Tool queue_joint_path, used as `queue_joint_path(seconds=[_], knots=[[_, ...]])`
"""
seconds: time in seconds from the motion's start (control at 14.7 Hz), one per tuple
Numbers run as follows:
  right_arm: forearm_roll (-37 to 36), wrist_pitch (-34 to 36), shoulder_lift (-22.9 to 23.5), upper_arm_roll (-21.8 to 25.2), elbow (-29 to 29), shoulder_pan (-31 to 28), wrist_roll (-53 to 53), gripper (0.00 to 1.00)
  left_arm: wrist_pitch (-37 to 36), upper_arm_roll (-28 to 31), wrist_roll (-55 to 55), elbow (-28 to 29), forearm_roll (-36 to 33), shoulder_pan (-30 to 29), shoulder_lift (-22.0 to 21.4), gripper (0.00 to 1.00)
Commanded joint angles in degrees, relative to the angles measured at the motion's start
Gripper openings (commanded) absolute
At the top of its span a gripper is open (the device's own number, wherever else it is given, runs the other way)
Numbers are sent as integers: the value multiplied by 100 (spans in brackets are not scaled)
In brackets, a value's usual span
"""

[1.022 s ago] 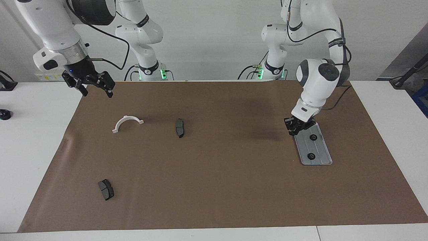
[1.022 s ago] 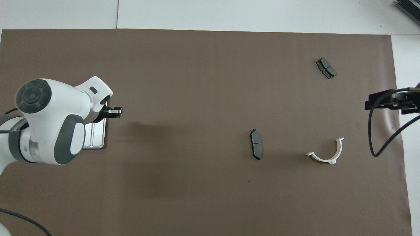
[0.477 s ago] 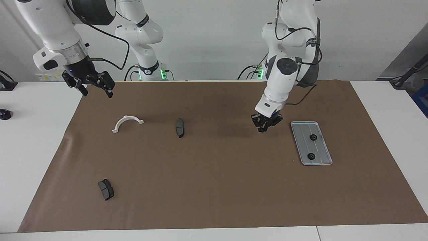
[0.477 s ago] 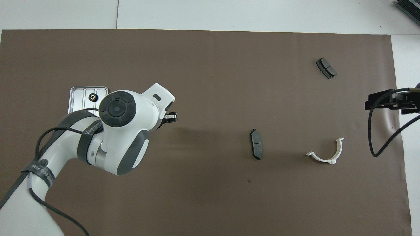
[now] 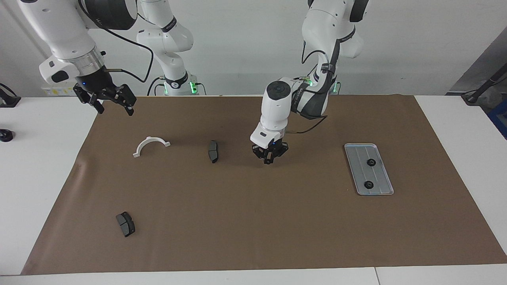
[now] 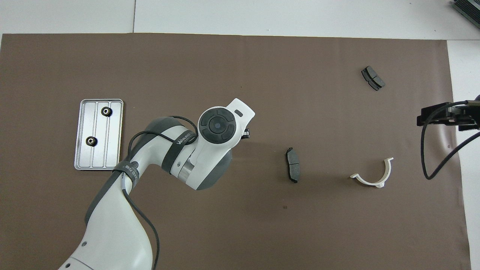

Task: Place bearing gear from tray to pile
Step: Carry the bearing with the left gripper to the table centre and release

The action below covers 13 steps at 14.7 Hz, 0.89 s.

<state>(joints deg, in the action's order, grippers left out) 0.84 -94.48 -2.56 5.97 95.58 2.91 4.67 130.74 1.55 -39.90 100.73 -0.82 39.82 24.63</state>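
Left pincer hangs low over the brown mat between tray and nearest brake pad, fingertips slightly apart; whether they hold a gear, cannot tell. Two gears lie in the tray. Right pincer waits, fingers apart, over the mat's right edge.

arm shells: glossy white, rounded, with dark grey joint bands
joint caps: dark grey discs, one atop the left arm's wrist housing
lettering: small white text on a dark band of the left arm
cables: thin black, looping along both arms
flange: silver ring above the right gripper
grippers: black, linked fingers; left gripper alike
bases: green lights
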Motion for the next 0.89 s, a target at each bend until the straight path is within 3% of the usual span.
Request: queue_joint_path(seconds=[0.0, 0.2, 0.27, 0.34, 0.48, 0.55, 0.82], knots=[[21, 105, -70, -8, 31, -19, -37, 100, 109, 91, -133, -203, -138, 105, 156, 0], [21, 105, -70, -17, 31, -19, -37, 100, 496, 74, -124, -54, -138, 96, 165, 0], [21, 105, -70, -8, 22, -19, -37, 100, 523, 73, -71, -27, -138, 96, 174, 4], [21, 105, -70, -8, 31, -19, -37, 100, 601, 65, -62, 43, -129, 87, 165, 31], [21, 105, -70, -17, 22, -19, -37, 100, 585, 65, -71, 17, -120, 70, 165, 96], [21, 105, -70, -17, 31, -19, -37, 100, 550, 73, -80, 8, -129, 78, 156, 100], [21, 105, -70, -17, 22, -19, -37, 100, 523, 178, -71, 26, -129, -44, 16, 100]])
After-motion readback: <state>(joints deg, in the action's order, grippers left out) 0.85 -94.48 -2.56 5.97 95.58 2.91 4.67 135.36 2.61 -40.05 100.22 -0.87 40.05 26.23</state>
